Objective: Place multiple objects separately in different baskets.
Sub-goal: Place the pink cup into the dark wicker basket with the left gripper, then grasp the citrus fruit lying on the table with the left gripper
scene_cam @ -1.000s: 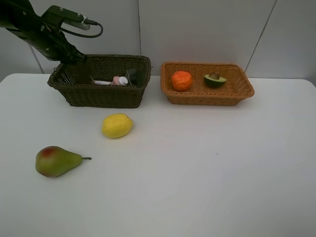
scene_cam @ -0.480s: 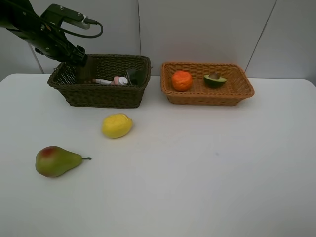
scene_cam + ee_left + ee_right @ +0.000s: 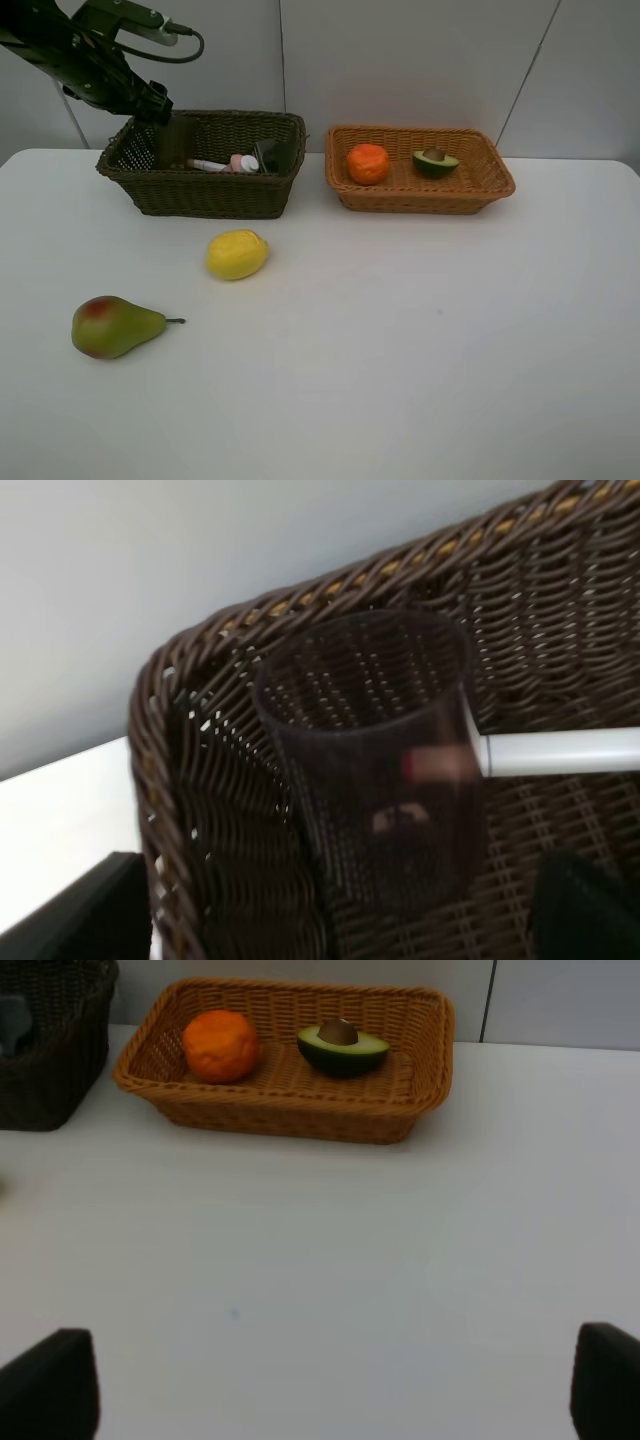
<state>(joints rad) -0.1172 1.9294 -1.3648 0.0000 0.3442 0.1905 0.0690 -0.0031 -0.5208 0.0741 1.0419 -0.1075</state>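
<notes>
My left gripper (image 3: 157, 108) hangs open just above the left end of the dark brown basket (image 3: 215, 198), holding nothing. In the left wrist view the translucent cup (image 3: 370, 760) stands upright in that basket's corner, between and beyond the open fingertips (image 3: 90, 910), and the white marker (image 3: 560, 750) lies beside it. The cup (image 3: 172, 140), the marker (image 3: 205, 166), the pink bottle (image 3: 240, 162) and the dark pump bottle (image 3: 272, 155) are all in this basket. The tan basket (image 3: 420, 200) holds the orange (image 3: 368, 163) and the avocado half (image 3: 435, 162). On the table lie the lemon (image 3: 237, 254) and the pear (image 3: 112, 326). My right gripper (image 3: 325, 1385) is open above bare table.
The white table (image 3: 420, 340) spreads in front of both baskets, and a grey wall stands close behind them. The left arm's cable (image 3: 185, 50) loops above the dark basket. In the right wrist view the tan basket (image 3: 300, 1125) lies ahead and the dark basket's (image 3: 50, 1060) corner shows beside it.
My left gripper has opened, let go of the cup and risen a little. The cup stays standing in the basket's left end. Nothing else moved.
</notes>
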